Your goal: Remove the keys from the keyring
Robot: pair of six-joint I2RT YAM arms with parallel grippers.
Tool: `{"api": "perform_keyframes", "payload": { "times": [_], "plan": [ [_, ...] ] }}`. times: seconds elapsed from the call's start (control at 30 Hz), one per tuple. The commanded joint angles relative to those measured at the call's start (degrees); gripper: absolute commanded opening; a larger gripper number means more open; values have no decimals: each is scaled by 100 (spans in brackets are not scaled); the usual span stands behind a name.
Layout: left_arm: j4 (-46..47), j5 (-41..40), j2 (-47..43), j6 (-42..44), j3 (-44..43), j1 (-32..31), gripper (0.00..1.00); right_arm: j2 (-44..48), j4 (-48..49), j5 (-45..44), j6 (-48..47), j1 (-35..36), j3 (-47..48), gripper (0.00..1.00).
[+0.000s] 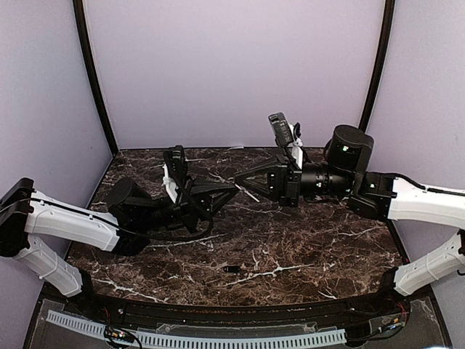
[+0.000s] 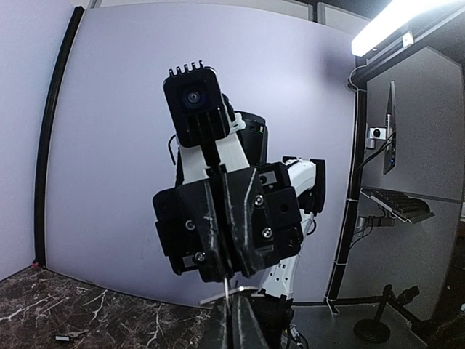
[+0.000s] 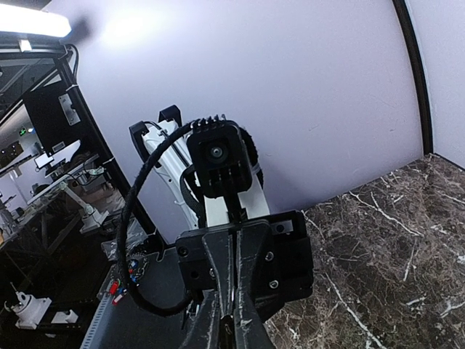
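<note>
**Top external view: both grippers are meeting tip to tip above the table**

The left arm is reaching in from the left edge with its forearm running low over the marble table, and the left gripper is pointing right toward the centre. The right arm is stretching in from the right with its wrist held level, and the right gripper is pointing left. The two sets of tips are almost touching in mid-air.

In both wrist views, each gripper is facing the other's camera head-on. The left fingers are pressing fully together. The right fingers are also showing only a narrow seam between them.

In the left wrist view, a thin silvery sliver is showing between the two sets of tips. It is too small to tell what it is, or which fingers are pinching it.

One dark key with a pale glint is lying flat on the table, well apart from both grippers, toward the near edge.
</note>
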State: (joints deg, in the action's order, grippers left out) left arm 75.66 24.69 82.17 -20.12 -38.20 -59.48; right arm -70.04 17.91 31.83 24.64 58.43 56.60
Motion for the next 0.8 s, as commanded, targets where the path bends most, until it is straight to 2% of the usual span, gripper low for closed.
{"api": "perform_keyframes", "payload": {
  "times": [0.0,0.27,0.47,0.57,0.77],
  "plan": [
    [207,23,-135,39,58,-11,0,-107,370,132,151,-5,175,8],
    [231,27,-105,38,45,-10,0,-178,276,127,78,-11,214,0],
    [243,-21,-78,25,72,-11,1,-111,238,19,-78,-4,136,0],
    [233,-74,-100,23,146,-10,18,-56,1,-191,-239,-15,168,0],
    [182,-153,-166,-3,268,-8,40,11,-234,-292,-296,-109,197,0]
  ]
}}
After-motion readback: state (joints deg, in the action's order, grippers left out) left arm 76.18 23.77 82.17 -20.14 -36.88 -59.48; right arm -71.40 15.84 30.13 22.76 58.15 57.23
